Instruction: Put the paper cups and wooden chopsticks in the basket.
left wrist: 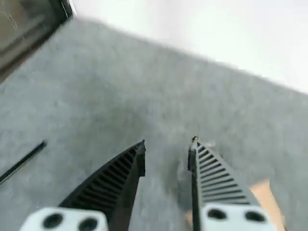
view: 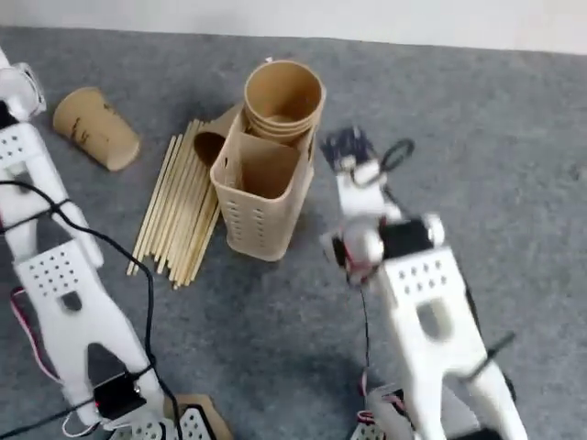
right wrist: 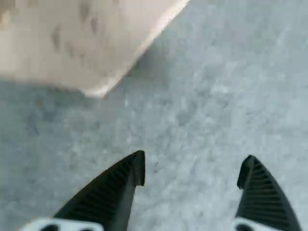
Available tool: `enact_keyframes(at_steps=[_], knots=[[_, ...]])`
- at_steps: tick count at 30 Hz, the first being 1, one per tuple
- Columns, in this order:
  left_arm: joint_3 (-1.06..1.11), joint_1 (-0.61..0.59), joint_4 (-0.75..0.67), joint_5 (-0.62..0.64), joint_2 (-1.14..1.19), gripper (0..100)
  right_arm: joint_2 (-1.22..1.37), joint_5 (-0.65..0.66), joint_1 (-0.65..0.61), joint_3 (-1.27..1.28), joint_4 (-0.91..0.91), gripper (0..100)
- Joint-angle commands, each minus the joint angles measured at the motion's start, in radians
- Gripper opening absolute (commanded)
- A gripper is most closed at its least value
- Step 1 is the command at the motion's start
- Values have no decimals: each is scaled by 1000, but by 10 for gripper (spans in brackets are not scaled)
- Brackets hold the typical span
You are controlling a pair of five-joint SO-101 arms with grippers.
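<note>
A beige perforated basket (view: 260, 200) stands mid-table with stacked paper cups (view: 283, 97) in its far compartment. Another paper cup (view: 211, 142) lies tucked against the basket's left side. One more paper cup (view: 94, 126) lies on its side at the far left. A bundle of wooden chopsticks (view: 177, 203) lies flat left of the basket. My right gripper (right wrist: 192, 168) is open over bare carpet just right of the basket (right wrist: 86, 43), empty. My left gripper (left wrist: 167, 154) is open and empty over the carpet, with a tan cup edge (left wrist: 266, 196) beside one finger.
The surface is grey carpet (view: 477, 137) with free room to the right and in front of the basket. The left arm (view: 55, 275) trails black cables along the left edge. A pale wall runs along the far side.
</note>
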Motion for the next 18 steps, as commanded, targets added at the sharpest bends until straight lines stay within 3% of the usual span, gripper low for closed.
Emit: enact_keyframes(at_steps=[1,8,18], knots=[[-176,22,-184,-5,199,174,-202,8,-8,216,-54,310],[-53,77,-196,-28,199,175,-410,8,-7,340,-56,310],[-48,137,253,-48,38,180,-423,8,-5,351,-111,310]])
